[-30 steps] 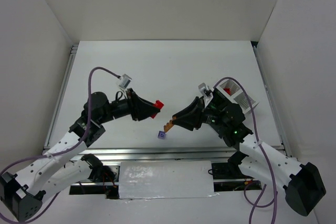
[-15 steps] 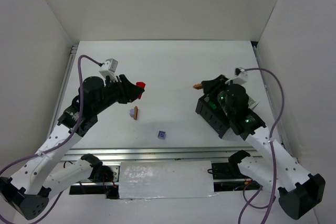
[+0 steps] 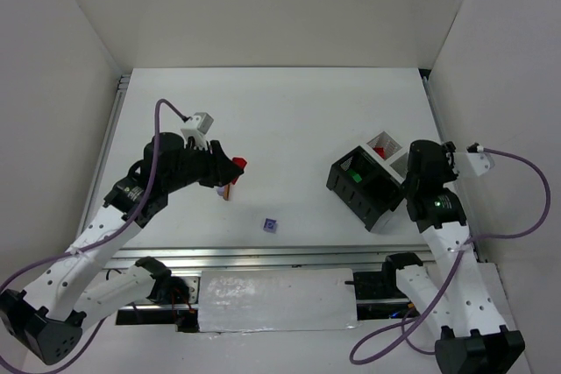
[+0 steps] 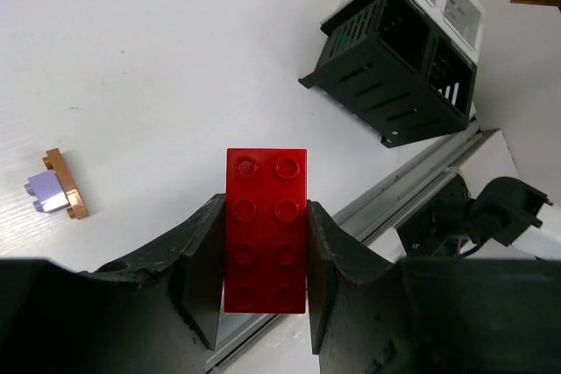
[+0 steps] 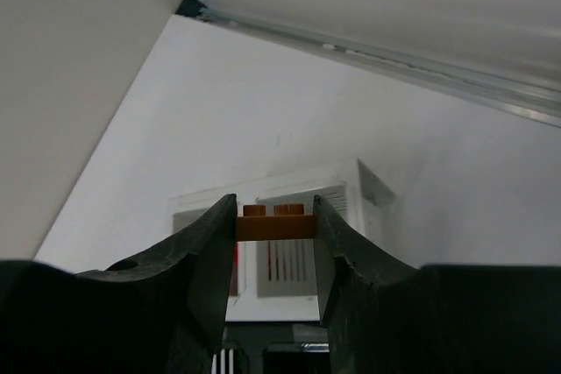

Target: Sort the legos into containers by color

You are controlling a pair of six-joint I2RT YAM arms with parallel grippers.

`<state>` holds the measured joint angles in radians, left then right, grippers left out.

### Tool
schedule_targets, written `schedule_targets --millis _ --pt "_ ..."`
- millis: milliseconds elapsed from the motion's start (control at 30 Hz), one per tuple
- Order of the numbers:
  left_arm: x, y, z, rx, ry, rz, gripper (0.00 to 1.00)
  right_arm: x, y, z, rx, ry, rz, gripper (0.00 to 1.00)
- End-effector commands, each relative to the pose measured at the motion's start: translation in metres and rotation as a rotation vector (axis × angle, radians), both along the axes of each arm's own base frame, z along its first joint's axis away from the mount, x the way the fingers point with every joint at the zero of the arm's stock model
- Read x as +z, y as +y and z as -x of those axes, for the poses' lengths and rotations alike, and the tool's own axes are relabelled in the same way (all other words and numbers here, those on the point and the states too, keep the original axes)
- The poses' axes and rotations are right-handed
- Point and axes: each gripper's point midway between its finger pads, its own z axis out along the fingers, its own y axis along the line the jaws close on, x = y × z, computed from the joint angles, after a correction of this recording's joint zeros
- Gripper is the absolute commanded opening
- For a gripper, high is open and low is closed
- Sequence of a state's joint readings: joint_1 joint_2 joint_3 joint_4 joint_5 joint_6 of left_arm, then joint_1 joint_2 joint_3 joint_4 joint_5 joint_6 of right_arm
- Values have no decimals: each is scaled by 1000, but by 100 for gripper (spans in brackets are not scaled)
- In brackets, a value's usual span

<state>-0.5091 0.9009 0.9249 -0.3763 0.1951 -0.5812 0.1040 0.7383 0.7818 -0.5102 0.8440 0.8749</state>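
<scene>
My left gripper (image 4: 265, 206) is shut on a red brick (image 4: 266, 243), held in the air over the left half of the table; from above that gripper (image 3: 235, 166) hangs over a lavender brick joined to a thin brown-orange piece (image 3: 225, 190). A lone lavender brick (image 3: 271, 225) lies nearer the front. My right gripper (image 5: 275, 225) is shut on a thin brown-orange brick (image 5: 275, 223), hovering above the white cells of the containers (image 3: 372, 183). A red brick (image 3: 379, 153) lies in a white cell and a green one (image 3: 356, 177) in a black cell.
The right arm (image 3: 431, 186) stands just right of the container block and covers part of it from above. White walls close in the table on three sides. A metal rail (image 3: 280, 256) runs along the front edge.
The right arm has swung from the table's middle to the right of the containers, carrying the brown-orange brick. The left gripper drew back left, then shifted slightly, still holding the red brick.
</scene>
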Motion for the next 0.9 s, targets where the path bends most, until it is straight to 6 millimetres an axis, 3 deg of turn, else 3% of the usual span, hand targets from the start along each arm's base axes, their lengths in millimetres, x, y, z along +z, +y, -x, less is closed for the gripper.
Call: schedule_targets --millis 0,133,267,300,333,400,467,667,800,833,867 --pt "8 -11 6 -89 -49 24 0 -15 -17 7 -103 64 13 0" --pt "7 -12 5 -97 -47 20 0 -28 -9 -1 -39 78 4 5" --pt "10 -15 6 -112 -48 28 0 -26 -4 -7 6 59 6 11" --pt "11 -16 6 -113 -48 29 0 -27 -4 -7 10 67 11 42" --pt "12 -16 5 -115 -52 32 0 -28 -4 -8 12 69 12 64" --pt "14 -19 4 -120 -54 39 0 -30 -2 -10 25 88 11 94" --pt "14 -25 4 -137 -47 43 0 -30 0 -12 40 94 10 100" --pt "18 -42 2 -166 -46 39 0 -18 21 -25 198 96 10 99" --pt "19 -61 9 -229 -52 44 0 8 68 -35 517 10 22 100" --pt "17 -70 13 -267 -53 46 0 20 109 -39 753 -48 -1 100" --pt "22 -77 16 -297 -72 65 0 25 129 -37 889 -61 19 100"
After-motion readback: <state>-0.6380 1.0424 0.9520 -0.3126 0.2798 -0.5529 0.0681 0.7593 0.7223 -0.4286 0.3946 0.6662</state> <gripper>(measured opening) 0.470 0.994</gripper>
